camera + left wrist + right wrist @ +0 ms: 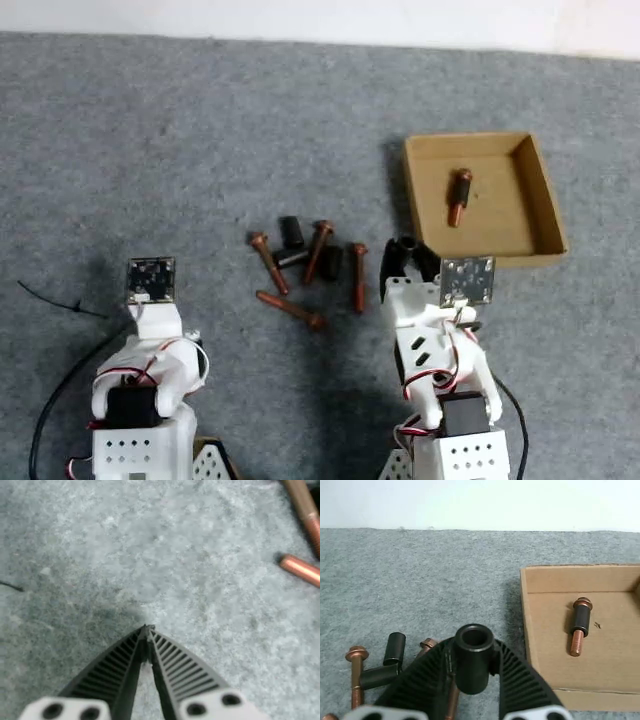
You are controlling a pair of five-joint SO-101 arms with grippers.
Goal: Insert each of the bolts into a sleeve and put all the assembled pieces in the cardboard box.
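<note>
Sleeve [471, 662] pinched btwn right fingers [520, 680], loose bolts [359, 275] just beside

This looks like a small robotics lab or hobby workbench, not a lived-in room. The tabletop [200, 130] is covered in grey felt-like matting, and a bare white wall [300, 18] runs along its far edge. At the near edge stand a left arm [140, 390] and a right arm [445, 400] of white plastic, with thin wires [428, 384] exposed. Loose copper bolts [289, 308] and black sleeves [291, 232] lie mid-tabletop, with a shallow cardboard box [525, 258] toward the right edge.
</note>
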